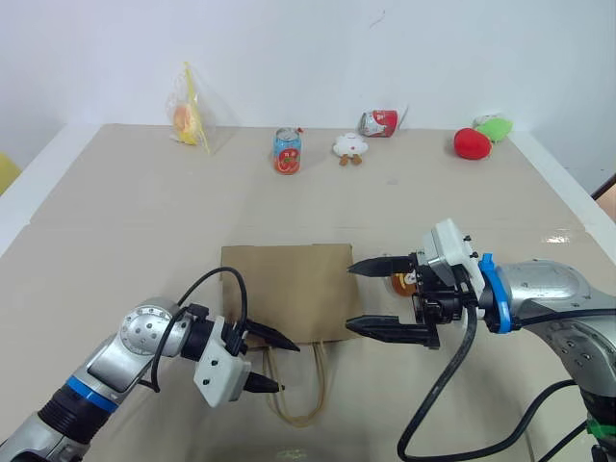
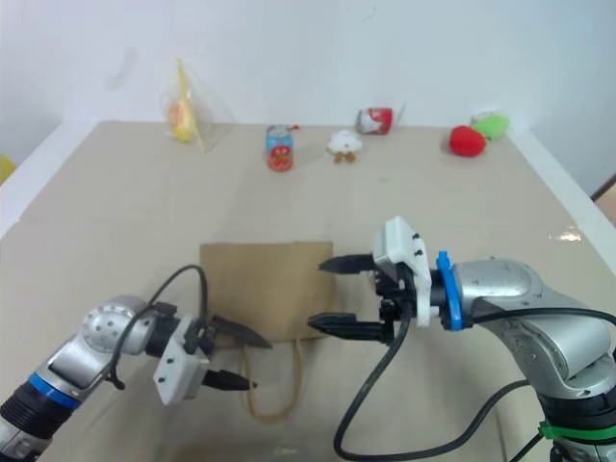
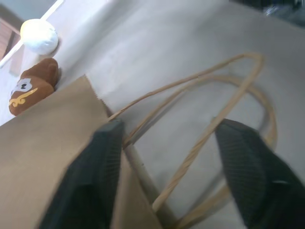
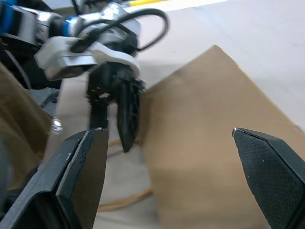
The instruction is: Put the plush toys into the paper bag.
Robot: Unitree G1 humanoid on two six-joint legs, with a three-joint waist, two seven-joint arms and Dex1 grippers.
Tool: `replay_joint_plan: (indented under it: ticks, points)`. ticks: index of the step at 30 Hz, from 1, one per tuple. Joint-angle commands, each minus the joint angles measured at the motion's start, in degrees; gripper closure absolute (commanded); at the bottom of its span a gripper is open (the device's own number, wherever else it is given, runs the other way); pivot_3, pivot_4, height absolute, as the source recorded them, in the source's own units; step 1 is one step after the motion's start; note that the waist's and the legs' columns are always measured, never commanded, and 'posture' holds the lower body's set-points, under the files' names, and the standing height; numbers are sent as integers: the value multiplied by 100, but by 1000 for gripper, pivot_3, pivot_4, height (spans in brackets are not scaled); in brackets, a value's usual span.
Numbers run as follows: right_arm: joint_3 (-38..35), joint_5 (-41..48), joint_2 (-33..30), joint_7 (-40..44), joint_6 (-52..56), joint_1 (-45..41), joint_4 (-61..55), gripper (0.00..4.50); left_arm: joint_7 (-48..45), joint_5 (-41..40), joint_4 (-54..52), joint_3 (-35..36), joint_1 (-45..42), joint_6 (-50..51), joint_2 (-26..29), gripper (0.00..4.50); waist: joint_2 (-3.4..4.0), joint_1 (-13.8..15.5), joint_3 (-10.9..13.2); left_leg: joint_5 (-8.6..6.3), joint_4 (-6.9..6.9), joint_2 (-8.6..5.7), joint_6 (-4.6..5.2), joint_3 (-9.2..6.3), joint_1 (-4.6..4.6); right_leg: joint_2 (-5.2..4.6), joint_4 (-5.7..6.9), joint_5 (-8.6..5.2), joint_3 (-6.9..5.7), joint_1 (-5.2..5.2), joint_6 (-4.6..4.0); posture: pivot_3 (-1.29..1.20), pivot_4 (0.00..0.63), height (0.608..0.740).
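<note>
Two end effectors hovered over the bench [image 1: 115, 192]. The flat paper bag [image 1: 286, 289] lay between them, handles toward the robot. The right end effector [image 1: 377, 296] gaped wide, empty, above the bag's right edge. The left end effector [image 1: 279, 364] stood partly open at the bag's mouth edge and handles [image 3: 205, 138], gripping nothing. The brown monkey plush [image 3: 31, 87] lay just right of the bag, the white-and-yellow egg plush [image 3: 39, 36] farther off. No writing was legible.

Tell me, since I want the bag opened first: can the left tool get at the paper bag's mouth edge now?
Probably yes. The left tool sits right at the paper bag mouth beside the cord handles, jaws apart, with a cord handle between them.
</note>
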Motion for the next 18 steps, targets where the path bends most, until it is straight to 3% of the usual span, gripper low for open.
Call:
replay_joint_plan:
  ticks: [1, 5, 18]
  points:
    - [-229, 376, -194, 223, 102, -110, -213, 0, -72, -441, -240, 113, -67, 531, 44, 2977, 0, 0, 0, 0, 0, 0, 0, 0, 0, 0, 0, 0, 0, 0, 0, 0, 150, 740]
    - [-165, 283, -222, 241, 27, -91, -207, 0, 39, -728, -217, 367, -175, 1048, -33, 4402, 0, 0, 0, 0, 0, 0, 0, -1, 0, 1, 0, 0, 0, 0, 0, 0, 150, 740]
    - [56, 108, -125, 168, 57, -274, -94, 0, 589, -1053, 737, 1308, -1685, 2016, -628, 4402, -1, -17, 0, 4, 9, -6, 6, -4, -7, -1, -3, 6, 0, 2, 10, 0, 150, 740]
